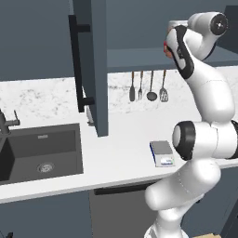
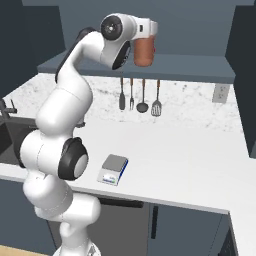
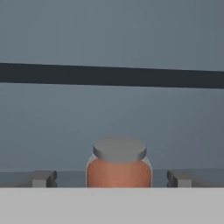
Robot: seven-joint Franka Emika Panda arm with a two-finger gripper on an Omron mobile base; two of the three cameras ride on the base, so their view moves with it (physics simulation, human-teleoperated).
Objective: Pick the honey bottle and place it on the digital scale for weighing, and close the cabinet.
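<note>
The honey bottle (image 3: pixel 119 168), a reddish-brown jar with a grey lid, stands upright on the bottom shelf of the open cabinet (image 2: pixel 200 67). In the hand view it sits between my two fingertips (image 3: pixel 43 178), with a gap on each side. My gripper (image 3: pixel 111 178) is open and level with the jar, touching nothing. From the right base view the honey bottle (image 2: pixel 144 52) shows just beyond the white hand. The cabinet door (image 1: pixel 93 65) with its black bar handle swings out over the counter. The digital scale (image 1: pixel 162 152) (image 2: pixel 114 169) lies on the counter near the front edge, well below the hand.
Several utensils (image 2: pixel 140 95) hang on the marble backsplash under the cabinet. A dark sink (image 1: pixel 42 153) with a faucet (image 1: pixel 7 121) lies at the left. The second cabinet door (image 2: pixel 245 75) stands open at the right, beside a wall outlet (image 2: pixel 218 92).
</note>
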